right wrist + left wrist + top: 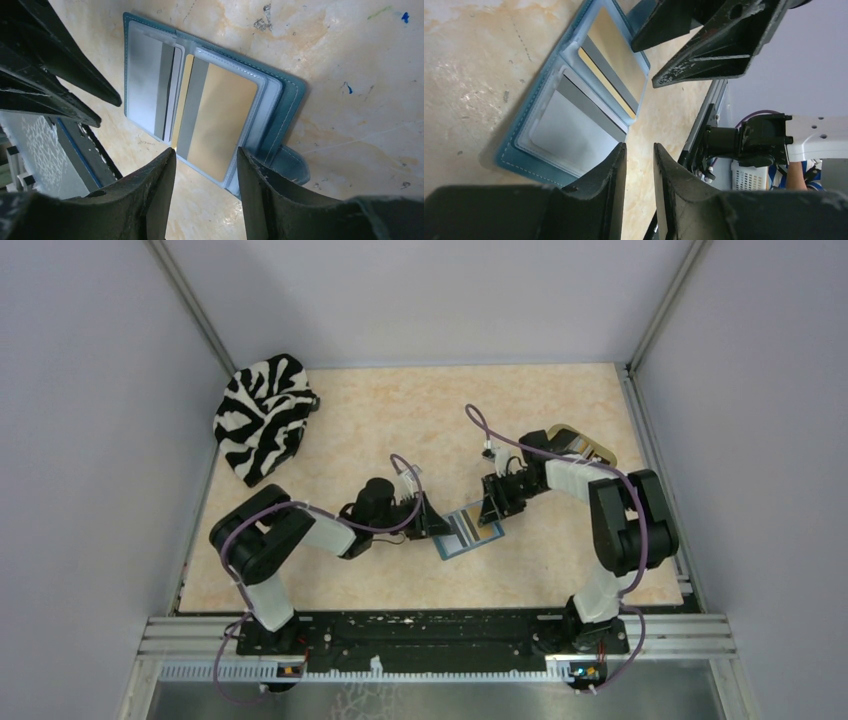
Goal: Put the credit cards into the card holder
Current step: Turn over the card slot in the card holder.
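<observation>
The card holder (468, 533) lies open and flat near the middle of the surface (400, 410), between the two grippers. Its inner pockets face up. In the top view its long axis runs roughly left to right, from one arm toward the other, tilted slightly. The fold crosses that axis.

One half holds a tan-gold card (222, 120) with a grey stripe. The other half holds a pale silver card (142, 80), also grey-striped. Both cards sit inside clear pockets, their stripes parallel to the fold. The snap tab (290, 165) sticks out from the outer edge of the tan-gold half.

The left gripper (639, 146) hovers at the edge of the silver half. Its jaws stand a narrow gap apart with nothing between them. The right gripper (205, 150) hangs over the tan-gold half, its jaws wider apart and empty.

The surface is beige-orange and marbled, with scuffs and a few small blue marks (347, 87). Pale grey walls (90, 440) close it in on three sides, with metal frame strips in the corners. A zebra-striped cloth (262, 415) is bunched in the far left corner. A tan oval tray (585, 445) sits at the far right, partly hidden by the right arm. A metal rail (440, 635) at the near edge carries both bases.
</observation>
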